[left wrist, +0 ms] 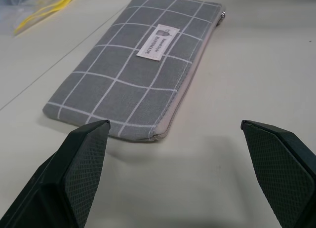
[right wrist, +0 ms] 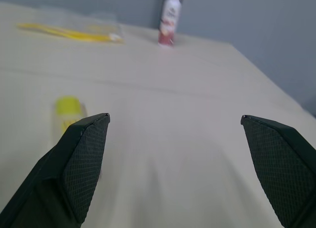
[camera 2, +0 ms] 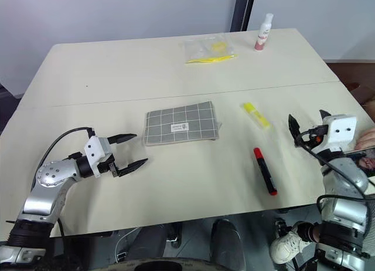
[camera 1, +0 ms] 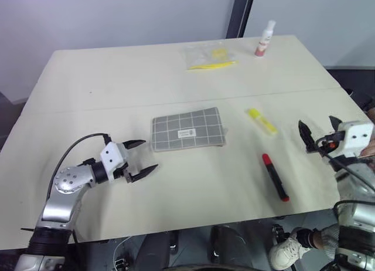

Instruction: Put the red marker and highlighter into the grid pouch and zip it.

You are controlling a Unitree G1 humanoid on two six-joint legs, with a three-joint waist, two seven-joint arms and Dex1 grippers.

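The left gripper (camera 1: pixel 140 160) hovers spread and empty just beside the grid pouch (camera 1: pixel 187 129), which lies mid-worktop, zipper along one long edge. The right gripper (camera 1: pixel 319 129), spread too, hangs near the right edge. Between them lie the red marker (camera 1: pixel 275 176) and the highlighter (camera 1: pixel 261 120). A clear bag (camera 1: pixel 210 56) and a bottle (camera 1: pixel 264 39) sit by the far edge.

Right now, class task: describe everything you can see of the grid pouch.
The grid pouch is a flat, rectangular grey fabric case with white grid lines and a small white label in the middle. A zipper runs along one long edge and looks closed. It lies flat near the table's centre, touching nothing but the tabletop.
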